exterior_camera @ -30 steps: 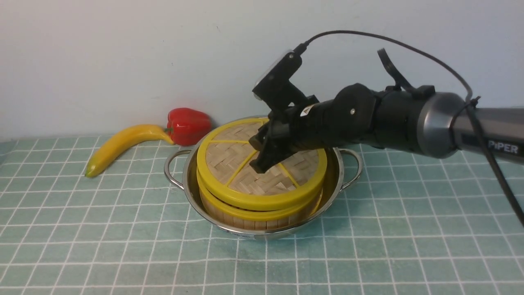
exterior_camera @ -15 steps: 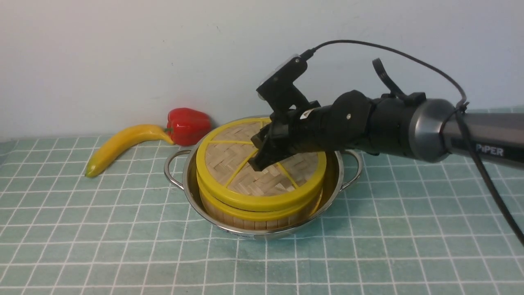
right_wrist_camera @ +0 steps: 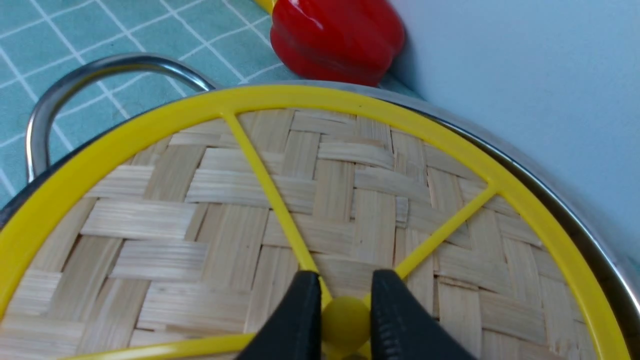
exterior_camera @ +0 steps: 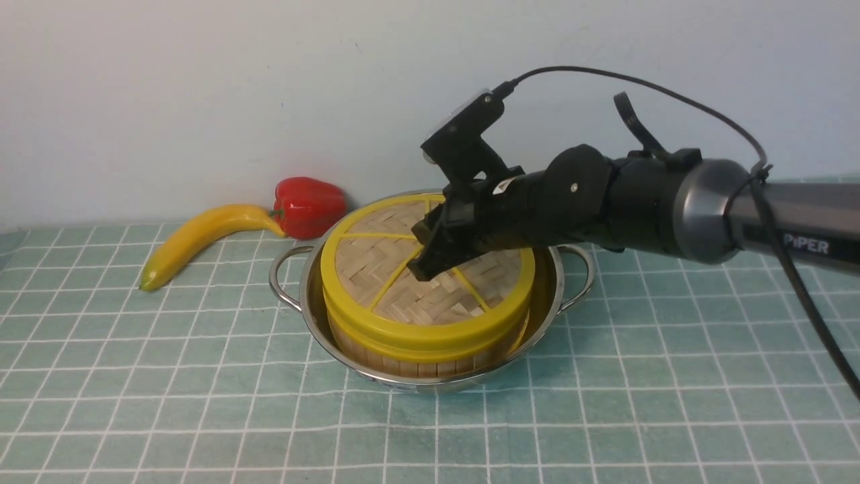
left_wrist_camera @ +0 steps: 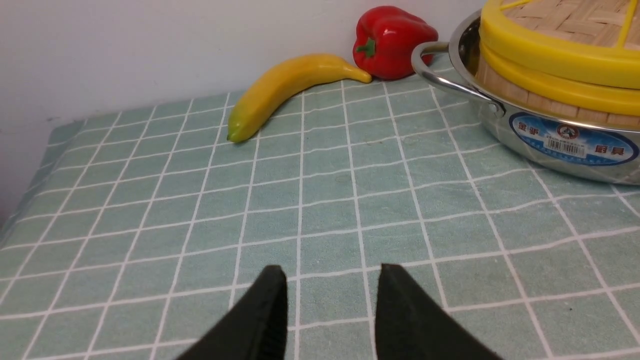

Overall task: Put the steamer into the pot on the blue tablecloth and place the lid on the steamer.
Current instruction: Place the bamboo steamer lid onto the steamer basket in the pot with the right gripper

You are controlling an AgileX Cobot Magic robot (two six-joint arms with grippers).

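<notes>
The shiny pot stands on the blue tablecloth with the bamboo steamer inside it. On top of the steamer the woven lid lies flat, its yellow rim flush with the steamer's rim. My right gripper reaches down onto the lid's centre. In the right wrist view its jaws pinch the small yellow knob. The steamer's contents are hidden under the lid. My left gripper hovers open over bare cloth, left of the pot, with nothing between its fingers.
A yellow banana and a red pepper lie against the back wall, left of the pot. The pot's looped handles stick out on both sides. The wall runs close behind the pot.
The lid sat tilted and offset on the steamer; it now lies flat and flush with the steamer's rim. My right arm has shifted slightly, and its jaws stand closed on the knob.
</notes>
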